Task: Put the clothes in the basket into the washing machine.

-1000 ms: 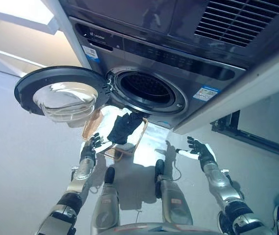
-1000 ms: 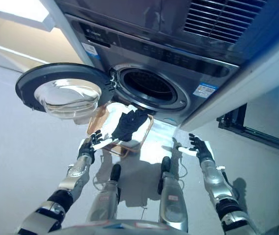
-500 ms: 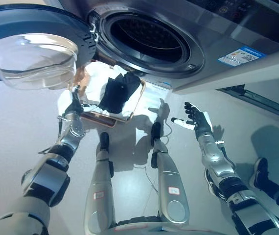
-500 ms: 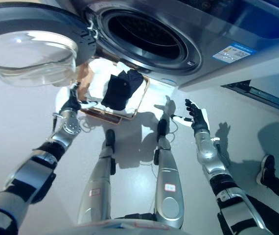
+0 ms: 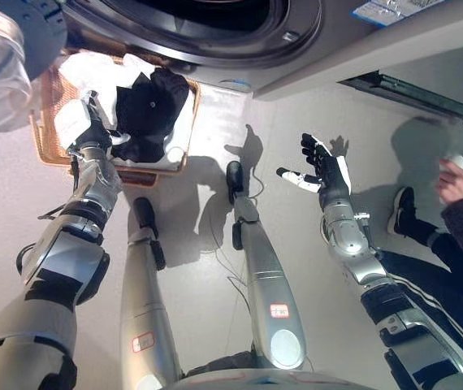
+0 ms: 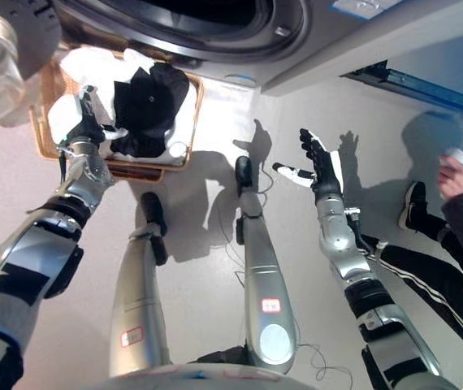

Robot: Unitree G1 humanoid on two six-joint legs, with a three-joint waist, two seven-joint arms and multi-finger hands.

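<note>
left hand (image 5: 92,130) reaching forward, fingers loosely spread | right hand (image 5: 322,167) raised out front, fingers wide open
</note>
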